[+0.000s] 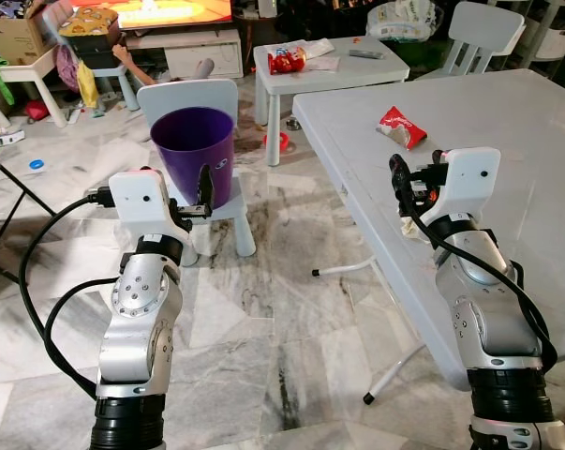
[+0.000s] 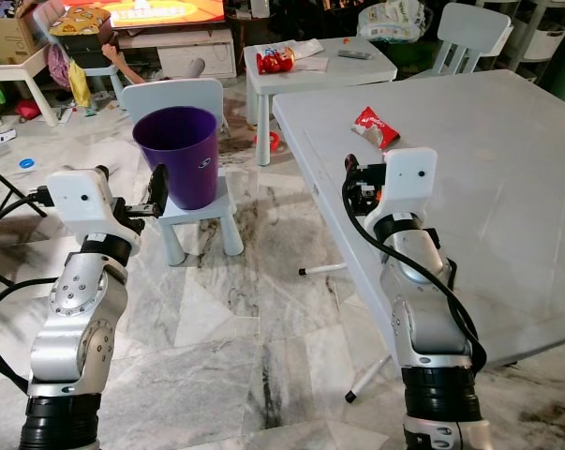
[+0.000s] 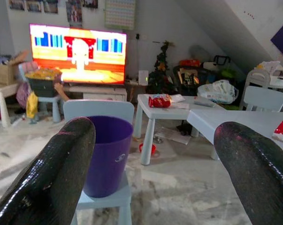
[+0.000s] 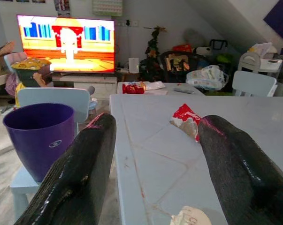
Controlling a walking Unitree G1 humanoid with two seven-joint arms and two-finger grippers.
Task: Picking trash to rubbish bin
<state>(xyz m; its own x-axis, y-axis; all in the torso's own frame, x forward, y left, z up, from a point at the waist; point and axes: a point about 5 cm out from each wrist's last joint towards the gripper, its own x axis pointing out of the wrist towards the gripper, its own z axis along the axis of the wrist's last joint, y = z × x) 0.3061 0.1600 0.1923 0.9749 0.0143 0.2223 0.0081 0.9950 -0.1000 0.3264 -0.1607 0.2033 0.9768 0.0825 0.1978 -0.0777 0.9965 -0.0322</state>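
Observation:
A purple bin (image 1: 193, 150) stands on a small pale-blue chair (image 1: 228, 217) on the marble floor. My left gripper (image 1: 204, 190) hangs open just in front of the bin's right side, holding nothing. On the big white table (image 1: 526, 159) lies a red snack wrapper (image 1: 401, 127) toward the far left corner. A crumpled white scrap (image 1: 413, 227) sits at the table's left edge, right under my right gripper (image 1: 399, 180). That gripper is open and empty; in its wrist view the scrap (image 4: 190, 218) lies low between the fingers (image 4: 80, 159).
A small white table (image 1: 352, 67) behind carries a red packet (image 1: 287, 60) and papers. A white child's chair (image 1: 479, 33) stands at the back right. A person's arm (image 1: 132, 64) shows near the TV stand. Open floor lies between bin and big table.

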